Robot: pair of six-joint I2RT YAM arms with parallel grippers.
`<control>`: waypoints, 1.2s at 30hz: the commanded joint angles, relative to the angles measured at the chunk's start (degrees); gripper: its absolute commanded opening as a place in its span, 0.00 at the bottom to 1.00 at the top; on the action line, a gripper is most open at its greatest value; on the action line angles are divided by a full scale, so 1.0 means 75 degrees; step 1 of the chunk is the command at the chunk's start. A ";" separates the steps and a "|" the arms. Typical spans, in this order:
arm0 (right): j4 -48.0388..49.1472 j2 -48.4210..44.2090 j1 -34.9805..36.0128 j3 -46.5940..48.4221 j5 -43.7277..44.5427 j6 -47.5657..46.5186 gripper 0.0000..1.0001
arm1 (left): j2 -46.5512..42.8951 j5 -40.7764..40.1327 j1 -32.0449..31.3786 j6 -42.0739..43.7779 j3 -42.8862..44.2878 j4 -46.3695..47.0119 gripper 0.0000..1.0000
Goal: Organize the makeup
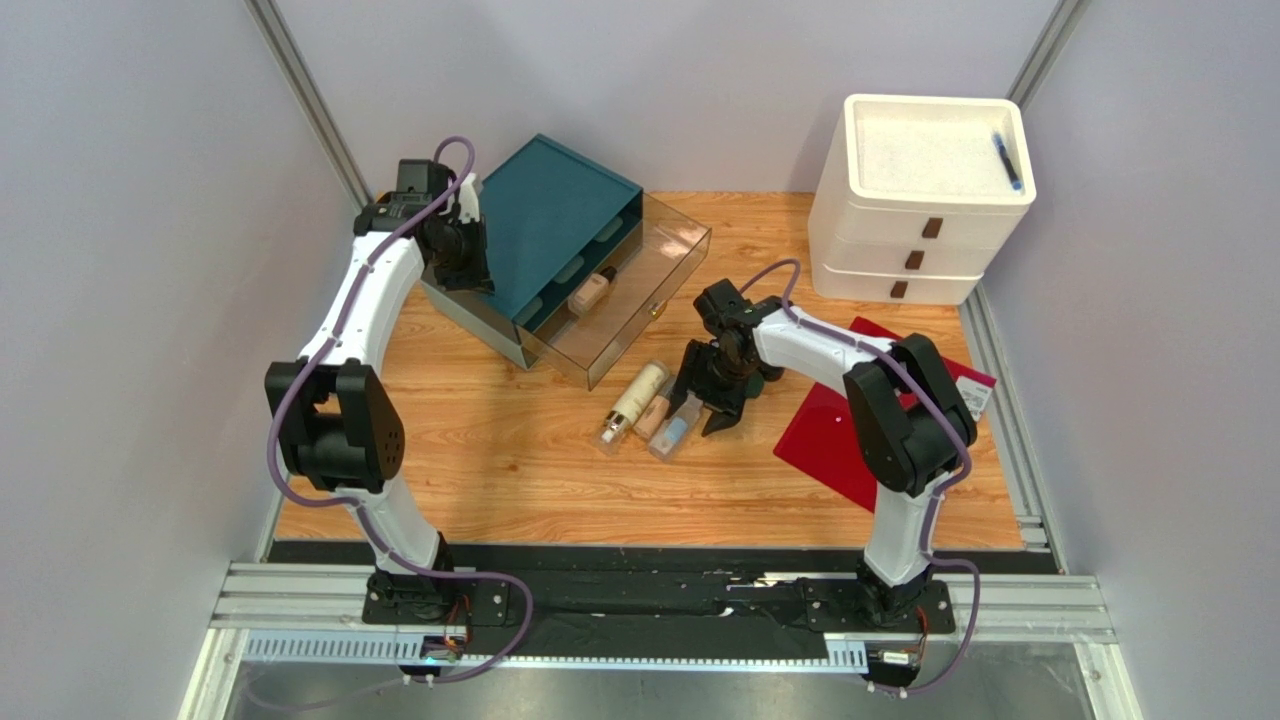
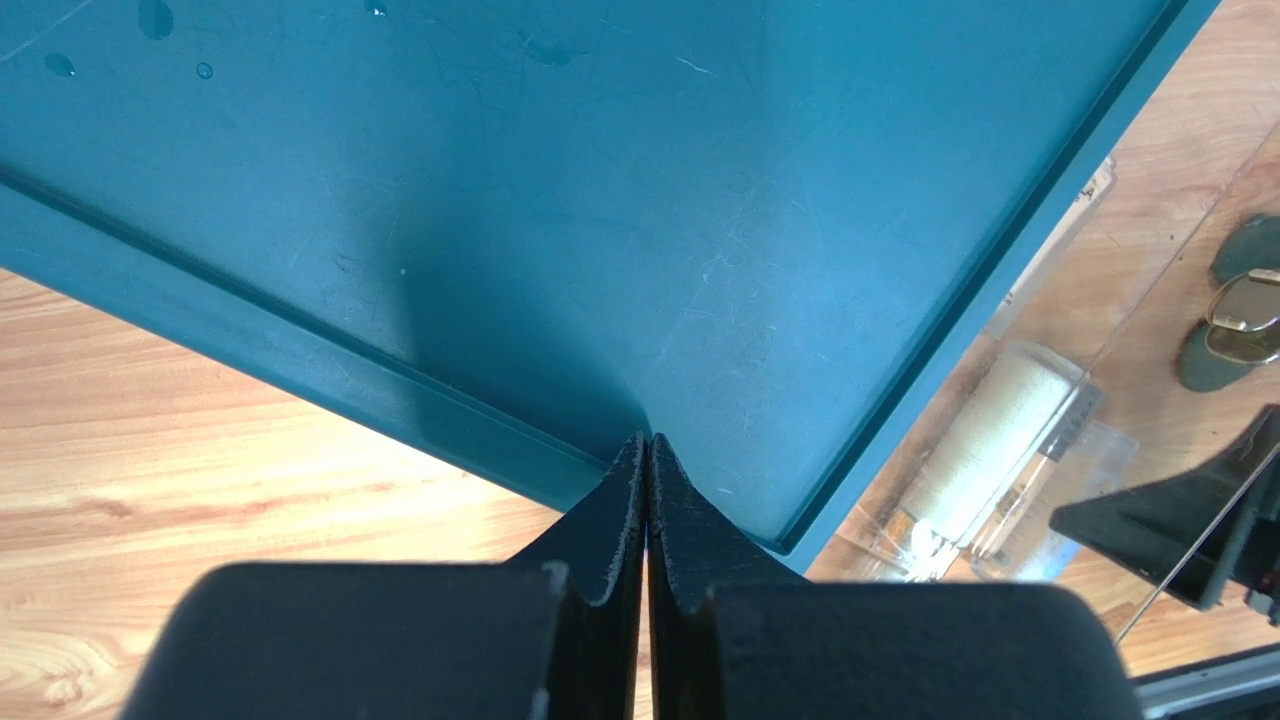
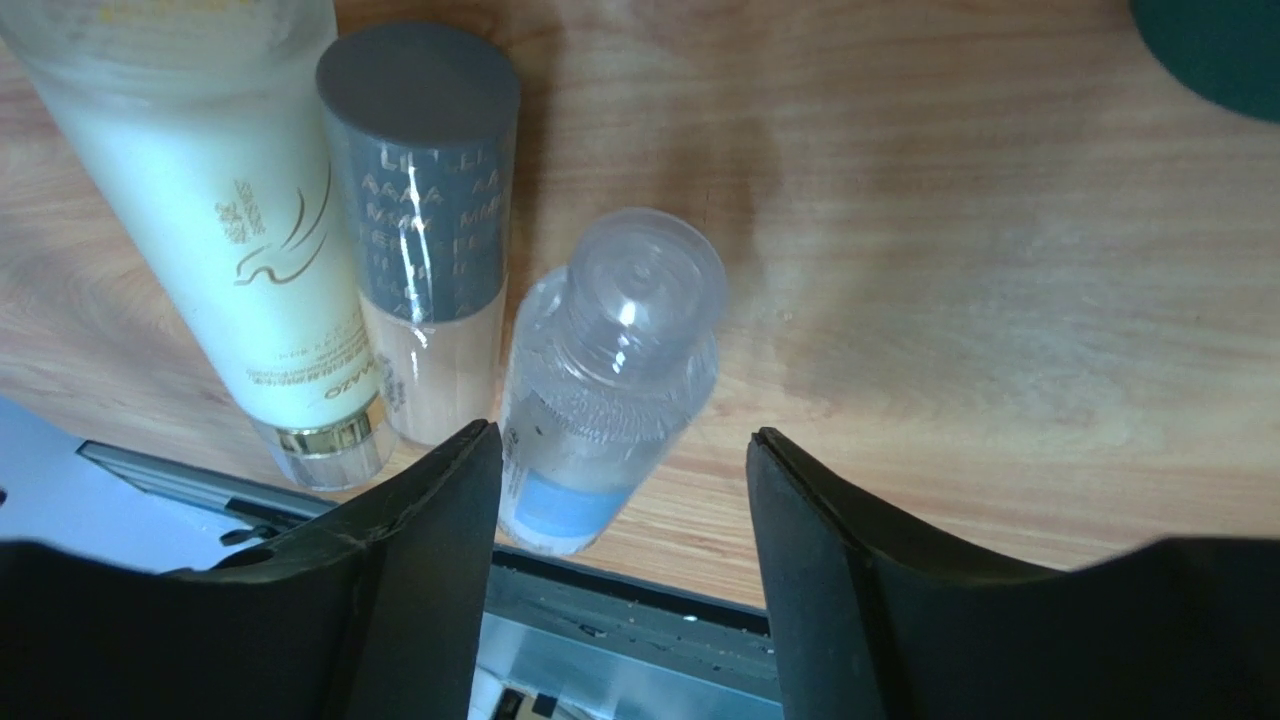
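Observation:
Three pieces of makeup lie side by side on the wooden table: a cream tube with a gold band, a beige bottle with a grey cap, and a small clear bottle with a blue label. My right gripper hangs open over the clear bottle, whose base sits between the fingers, close to the left one. Another beige bottle lies in the pulled-out clear drawer of the teal organizer. My left gripper is shut and empty, its tips on the organizer's top near the left corner.
A flat red sheet lies under the right arm. A white drawer unit stands at the back right with a blue pen on top. A dark-green rounded edge shows at the right wrist view's top right corner.

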 commanded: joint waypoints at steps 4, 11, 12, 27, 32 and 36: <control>-0.0419 0.0435 0.0027 0.0322 0.0236 -0.0242 0.48 | 0.0673 -0.0204 -0.0109 0.0164 -0.0670 -0.1698 0.00; -0.0934 0.0049 0.0027 0.0299 0.0716 -0.0383 0.00 | 0.0790 -0.0263 -0.0109 0.0188 -0.0483 -0.1769 0.00; -0.1028 -0.0045 0.0015 0.0368 0.0775 -0.0429 0.00 | 0.0814 -0.0240 -0.0109 0.0176 -0.0471 -0.1780 0.00; -0.0280 -0.1441 -0.0055 0.2805 0.0974 -0.0689 0.00 | 0.0919 -0.0251 -0.0109 0.0188 -0.0494 -0.1804 0.00; 0.1244 -0.0774 -0.0114 0.3812 0.0635 -0.0219 0.00 | 0.0978 -0.0017 -0.0109 0.0200 -0.0530 -0.1769 0.00; 0.1245 0.0491 -0.0102 0.5230 0.0296 0.0015 0.00 | 0.1013 0.0065 -0.0109 0.0188 -0.0530 -0.1769 0.00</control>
